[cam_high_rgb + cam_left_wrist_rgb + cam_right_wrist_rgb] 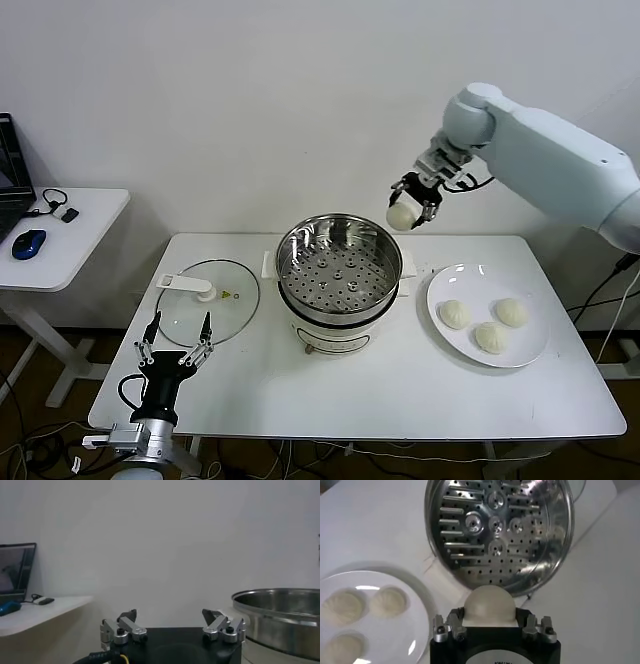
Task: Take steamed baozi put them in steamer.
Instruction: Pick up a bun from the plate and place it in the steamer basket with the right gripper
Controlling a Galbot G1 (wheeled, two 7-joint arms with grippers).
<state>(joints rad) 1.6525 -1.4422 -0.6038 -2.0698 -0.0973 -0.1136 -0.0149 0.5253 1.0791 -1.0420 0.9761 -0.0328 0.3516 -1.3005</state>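
Steamed baozi: one bun (pixel 401 215) is clamped between the fingers of the right gripper (pixel 412 203) and is held in the air, above and just beyond the far right rim of the steamer; in the right wrist view its smooth underside (pixel 488 606) is seen seated between the jaws.
Remaining baozi: three buns (pixel 486 322) lie on the white plate (pixel 535 345), grouped close together, pleated tops up, none inside the pot.
Steamer: the steel pot (pixel 339 275) stands mid-table, uncovered; its perforated tray (pixel 492 535) is bare, so no bun has been delivered yet.
Right gripper: closed on the bun, pointing downward; the height appears chosen so that the load clears the rim before being lowered.
Left gripper: parked low at the near left table edge (pixel 172 345), fingers (pixel 122 630) spread apart, nothing held; it is judged idle.
Glass lid: laid flat on the table (pixel 209 300) to the left of the pot, between the pot and the left gripper, presumably kept aside so the opening stays accessible.
Stage judged: transport of the first bun, with release pending.
Next requirement judged: the bun is to be carried over the tray and lowered before the jaws are parted.
Risk noted: soft dough may be dented by the clamp or may stick to a finger on release.
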